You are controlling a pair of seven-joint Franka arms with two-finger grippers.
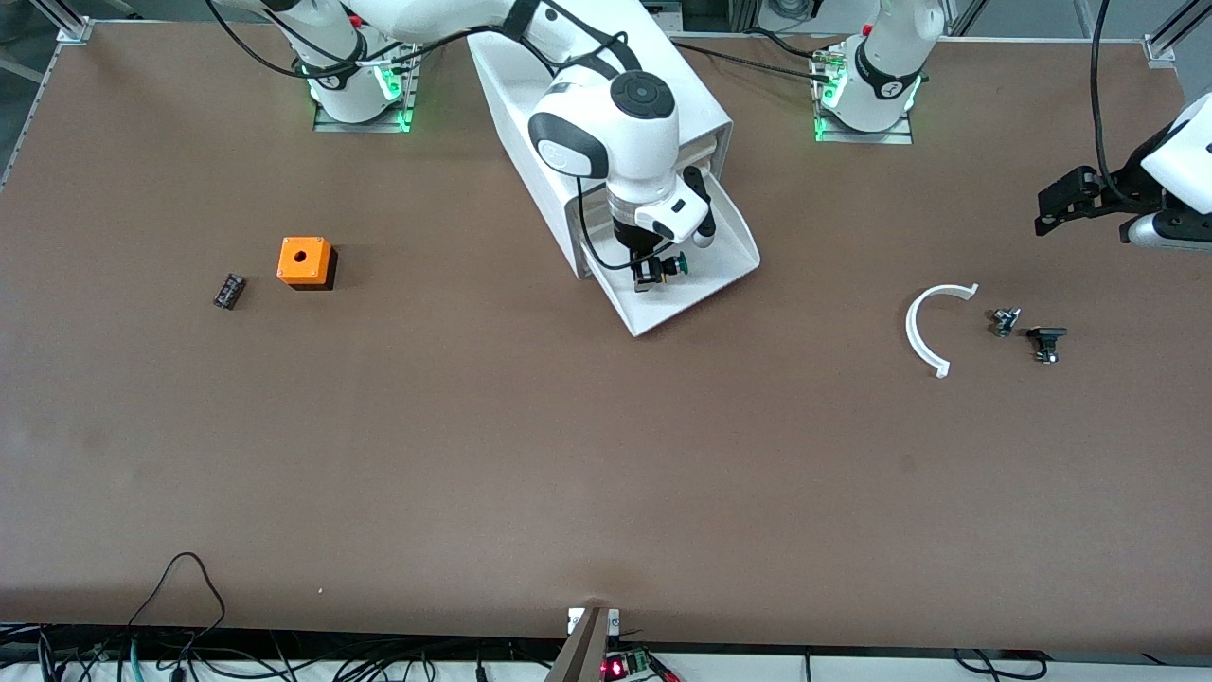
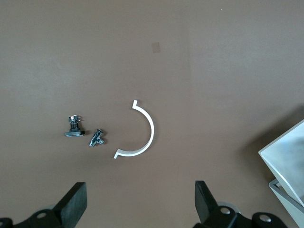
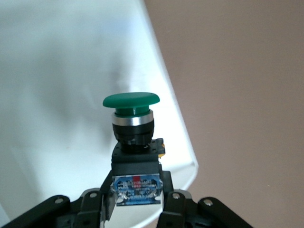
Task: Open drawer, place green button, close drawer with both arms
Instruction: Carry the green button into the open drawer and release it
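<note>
Button (image 3: pixel 131 124) gripped in right gripper (image 1: pixel 651 269) jaws, over open drawer (image 1: pixel 720 275). Best lowered until touching drawer floor before release, well inside rim. Left gripper (image 2: pixel 140 202) waited, jaws open, over tabletop (image 1: pixel 530 455) well apart from drawer.

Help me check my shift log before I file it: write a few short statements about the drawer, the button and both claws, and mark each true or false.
1. The drawer is pulled out of the cabinet. True.
2. The right claw is shut on the button over the open drawer. True.
3. The button lies on the table beside the orange cube. False: it is held in the right claw over the drawer.
4. The left claw grips the white curved piece. False: it is open, holding nothing, over the table's left-arm end, and the piece lies on the table.
5. Two small dark parts lie beside the white curved piece. True.
</note>
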